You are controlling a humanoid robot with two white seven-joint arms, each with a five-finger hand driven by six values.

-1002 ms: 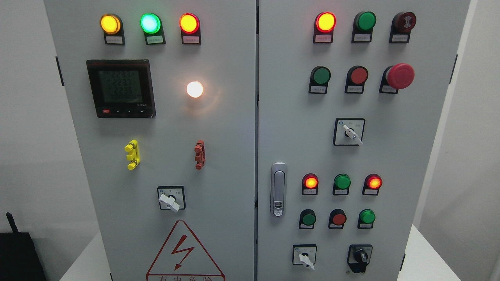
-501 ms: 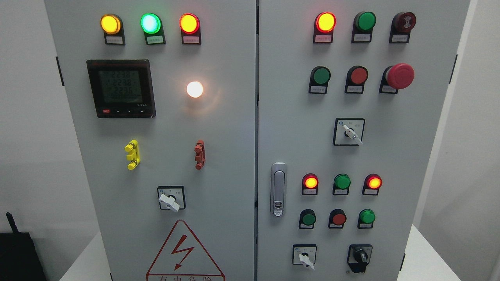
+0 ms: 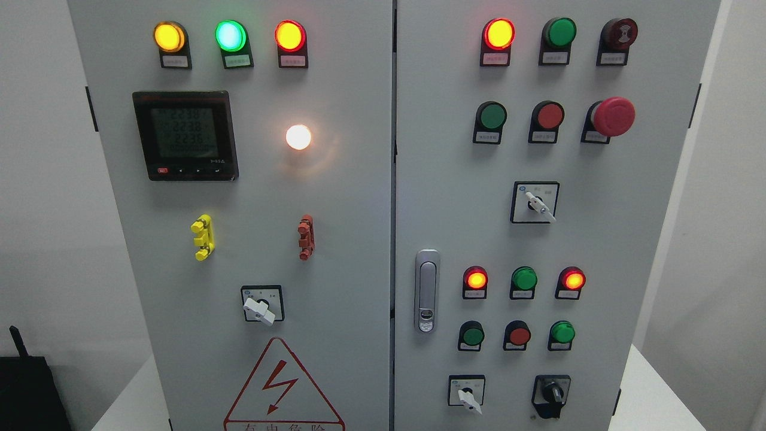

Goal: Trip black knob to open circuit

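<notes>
Neither hand is in the shot, no arm comes in from the left or the right, so I can't tell whether the fingers are spread or curled. Nothing is holding or touching the panel.

The thing to go for is the black knob (image 3: 552, 392), down at the bottom right of the right-hand door (image 3: 604, 239), just right of a white-handled switch (image 3: 467, 396) and under the row of three small buttons, with the green button (image 3: 562, 332) almost straight above it. The knob sits close to the bottom edge of the view, and its grip bar looks roughly upright, though it's small enough that I wouldn't swear to it.

So my read is the step hasn't started: it's still the reach. I'd bring the right hand up from below, since the knob is on that side, with fingers open enough to straddle the grip bar, pinch it across the flats and then twist. Come in square to the door so nothing brushes the white-handled switch or the buttons above. The big red mushroom button (image 3: 613, 116) is well clear, up top. Plenty of lamps are lit, including the red lamp (image 3: 498, 33).
</notes>
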